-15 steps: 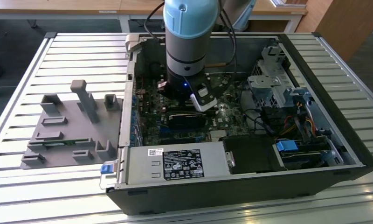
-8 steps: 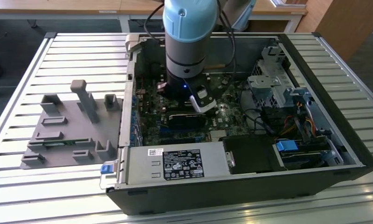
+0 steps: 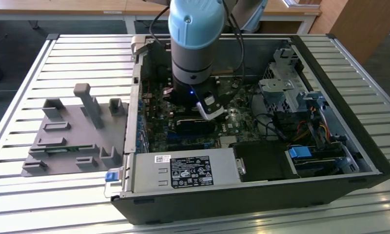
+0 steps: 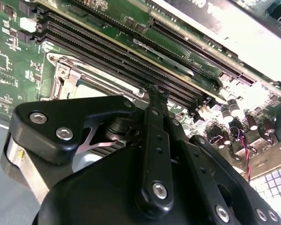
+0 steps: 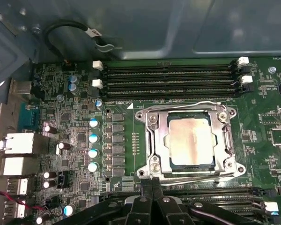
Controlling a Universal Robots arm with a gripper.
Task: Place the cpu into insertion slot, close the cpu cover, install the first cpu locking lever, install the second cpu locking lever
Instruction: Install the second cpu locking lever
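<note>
You have the arm (image 3: 193, 44) reaching down into the open computer case (image 3: 260, 190), which lies on the slatted surface (image 3: 26, 195). A grey fixture (image 3: 71, 141) sits on that surface at the exterior view's left, right beside the case.

In the first wrist view the cpu (image 5: 189, 140) lies flat in the slot (image 5: 171, 161) on the green board (image 5: 70, 154), its dull metal face showing through the window of the cover (image 5: 152, 136), which is down over it. A thin wire lever (image 5: 201, 104) runs along the cover's edge nearest the memory slots (image 5: 168, 77).

Your gripper (image 5: 152, 185) is clenched, its 2 fingers (image 5: 146, 187) pressed together and grasping nothing, with the tips just beside the cover's edge opposite that lever. In the second wrist view the closed gripper (image 4: 154, 91) points at the memory slots (image 4: 131, 54) beside the socket.
</note>
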